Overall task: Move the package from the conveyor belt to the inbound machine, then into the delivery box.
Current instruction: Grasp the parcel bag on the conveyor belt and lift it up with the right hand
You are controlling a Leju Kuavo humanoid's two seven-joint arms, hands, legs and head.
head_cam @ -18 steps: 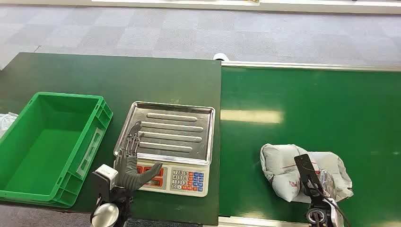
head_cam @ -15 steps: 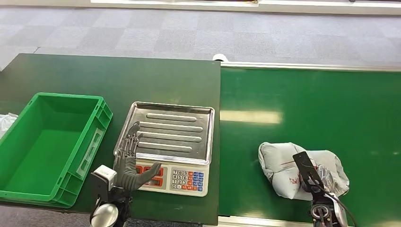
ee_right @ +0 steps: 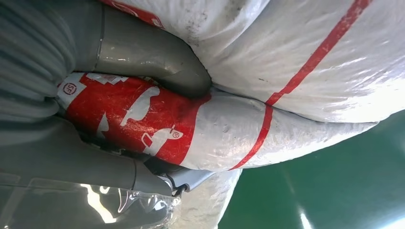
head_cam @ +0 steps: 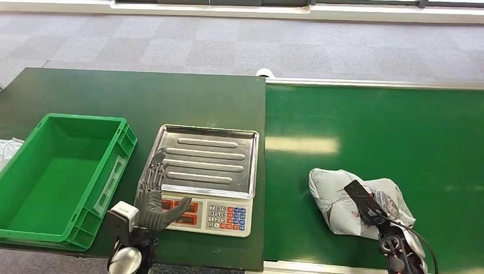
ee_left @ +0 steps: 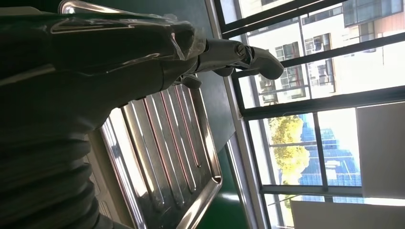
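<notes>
A grey-white package with red print lies on the green conveyor belt near its front edge. My right hand grips its near right side. In the right wrist view the thumb and fingers clamp a fold of the package. The inbound machine is a scale with a ribbed steel tray and a keypad. My left hand is open, fingers spread, at the tray's near left corner, holding nothing. From the left wrist, its fingers reach over the tray. The green delivery box stands left of the scale.
Scale and box sit on a dark green table that butts against the belt. A white bag shows at the far left edge beside the box. Grey carpet floor lies beyond the table and belt.
My right hand and the package have shifted a little to the left, toward the scale. The left hand has barely moved. The camera has tilted slightly.
</notes>
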